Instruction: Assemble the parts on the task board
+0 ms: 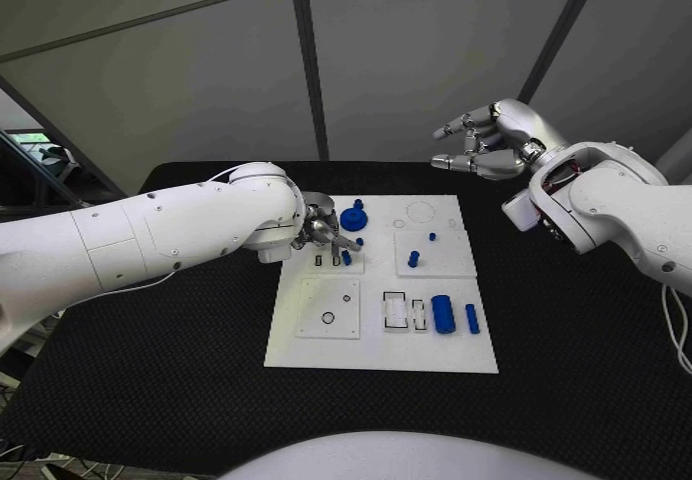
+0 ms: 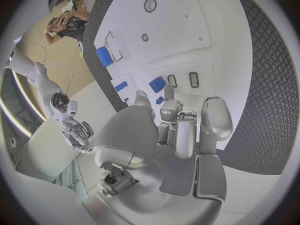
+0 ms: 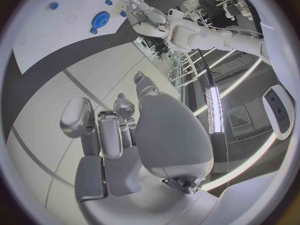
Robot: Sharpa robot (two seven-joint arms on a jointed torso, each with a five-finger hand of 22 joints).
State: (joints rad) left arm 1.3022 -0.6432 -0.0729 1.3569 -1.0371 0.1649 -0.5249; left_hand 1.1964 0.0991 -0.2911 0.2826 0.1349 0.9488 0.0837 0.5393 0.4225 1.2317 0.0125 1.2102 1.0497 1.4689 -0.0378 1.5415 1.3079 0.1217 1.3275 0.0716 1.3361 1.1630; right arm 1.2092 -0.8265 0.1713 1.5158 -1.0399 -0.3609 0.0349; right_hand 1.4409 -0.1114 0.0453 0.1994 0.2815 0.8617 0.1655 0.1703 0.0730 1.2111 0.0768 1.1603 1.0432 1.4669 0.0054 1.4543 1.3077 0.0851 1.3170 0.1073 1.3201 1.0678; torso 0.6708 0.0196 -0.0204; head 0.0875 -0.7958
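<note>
The black table (image 1: 577, 340) carries the white task board (image 1: 378, 345) at its centre. From nine o'clock the left arm (image 1: 144, 240) reaches in, its left hand (image 1: 320, 232) low over the board's upper left; the head view does not settle whether anything is held, while the left wrist view shows the fingers (image 2: 215, 117) loosely curled, a blue block between the thumb and index fingertips. At one o'clock the right hand (image 1: 490, 140) hangs well clear of the board, fingers apart, empty. A blue gear (image 1: 353, 220) lies just beside the left hand. Toward five o'clock a blue cylinder (image 1: 443, 313) and a slimmer blue bar (image 1: 472, 319) lie side by side. Small blue pegs (image 1: 413, 259) stand near the centre.
</note>
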